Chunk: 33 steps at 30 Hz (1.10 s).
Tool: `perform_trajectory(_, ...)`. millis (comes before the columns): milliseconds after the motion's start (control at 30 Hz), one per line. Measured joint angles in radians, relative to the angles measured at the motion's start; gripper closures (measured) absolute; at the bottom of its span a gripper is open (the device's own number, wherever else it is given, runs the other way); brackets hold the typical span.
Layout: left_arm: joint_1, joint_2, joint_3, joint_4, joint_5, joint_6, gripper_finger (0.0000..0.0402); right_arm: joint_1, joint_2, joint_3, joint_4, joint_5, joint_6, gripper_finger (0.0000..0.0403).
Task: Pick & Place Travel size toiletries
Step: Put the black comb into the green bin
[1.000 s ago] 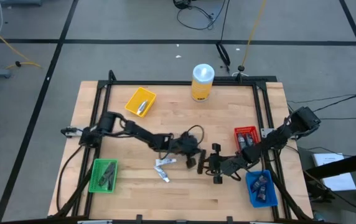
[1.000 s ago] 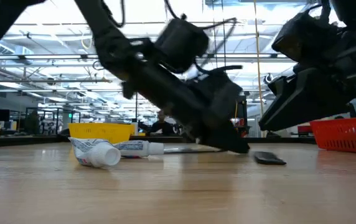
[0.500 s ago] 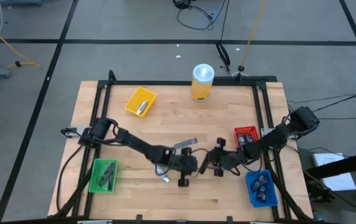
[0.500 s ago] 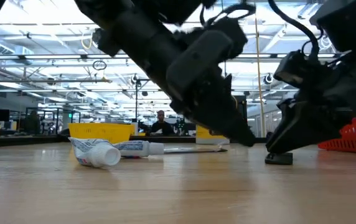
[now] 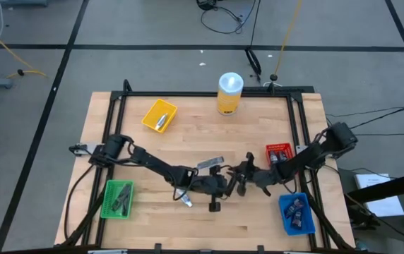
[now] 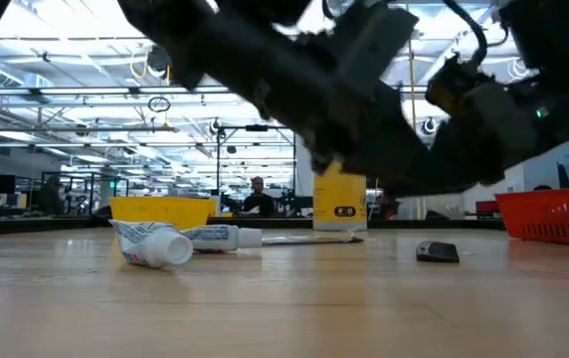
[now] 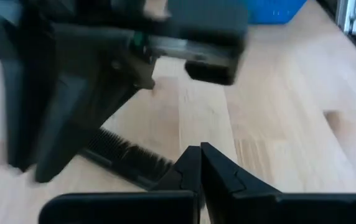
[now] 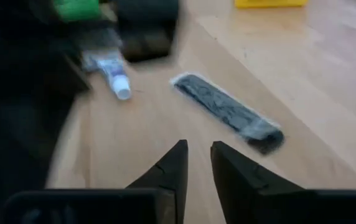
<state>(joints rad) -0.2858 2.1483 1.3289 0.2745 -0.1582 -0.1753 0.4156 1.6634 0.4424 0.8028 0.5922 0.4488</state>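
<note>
Two tubes (image 6: 180, 242) | yellow canister (image 5: 229, 92) behind | arms crossing mid-table

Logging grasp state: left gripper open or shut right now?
Shut. In the left wrist view the left gripper shows its two dark fingers pressed together, nothing between them, above a black comb on the table.

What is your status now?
Left gripper shut, empty. Right gripper slightly open, empty, facing sachet. Tubes lie loose. Grippers crowd each other.
</note>
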Motion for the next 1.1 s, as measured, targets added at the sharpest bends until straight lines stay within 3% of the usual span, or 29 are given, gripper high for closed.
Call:
perform_trajectory(267,0.035,0.085,0.003,0.078,0.085,-0.044,0.0395,0.006,-0.168,-0.028,-0.238,-0.172,-0.007,0.0356)
perform_trajectory(467,0.067,0.103,0.004,0.052,0.107,-0.070,0.0395,-0.003,-0.138,-0.076,-0.257,-0.123,0.036,0.0367)
perform_trajectory(633,0.085,0.078,0.007,-0.108,0.112,-0.066,0.0392,-0.001,-0.130,-0.098,-0.258,-0.132,0.063,0.0375)
perform_trajectory(733,0.088,0.047,0.006,-0.181,0.094,-0.031,0.0392,-0.002,-0.129,-0.097,-0.256,-0.219,0.062,0.0376)
perform_trajectory(867,0.084,-0.021,0.001,-0.285,-0.001,0.013,0.0392,0.000,-0.129,-0.095,-0.232,-0.335,0.031,0.0376)
perform_trajectory(933,0.078,-0.055,0.001,-0.313,-0.034,0.012,0.0392,0.006,-0.128,-0.097,-0.207,-0.315,-0.007,0.0378)
perform_trajectory(1100,0.075,-0.073,0.003,-0.277,-0.035,-0.046,0.0396,-0.013,-0.129,-0.095,-0.121,-0.144,0.015,0.0386)
